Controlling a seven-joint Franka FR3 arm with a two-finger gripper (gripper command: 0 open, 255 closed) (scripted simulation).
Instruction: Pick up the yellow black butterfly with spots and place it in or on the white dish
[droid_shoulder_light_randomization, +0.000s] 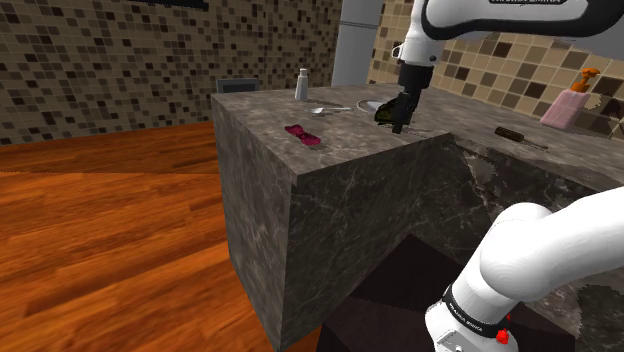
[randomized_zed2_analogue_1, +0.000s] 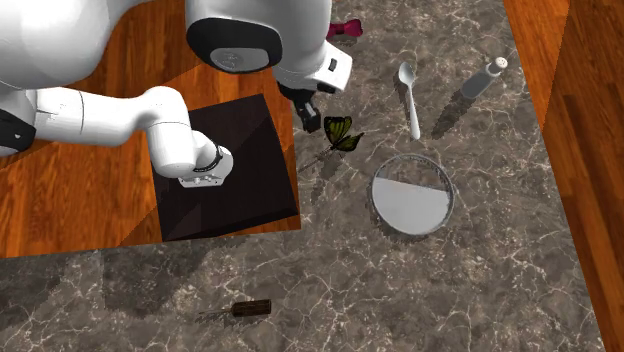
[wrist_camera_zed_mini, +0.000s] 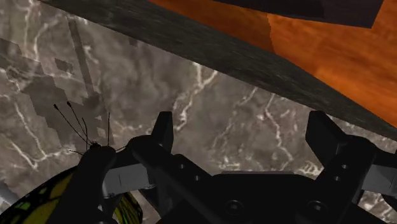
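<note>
The yellow and black butterfly sits on the marble counter, a short way from the round white dish. In the shoulder view the butterfly is right against my gripper, with the dish just behind. My gripper is low over the counter, close to its edge. In the wrist view the gripper is open, with bare marble between the fingers. The butterfly, antennae up, lies outside one finger, not between the two.
Beyond the dish lie a spoon and a small bottle. A pink bow rests near the counter's front edge. A dark-handled tool lies far off, and a pink spray bottle stands by the tiled wall.
</note>
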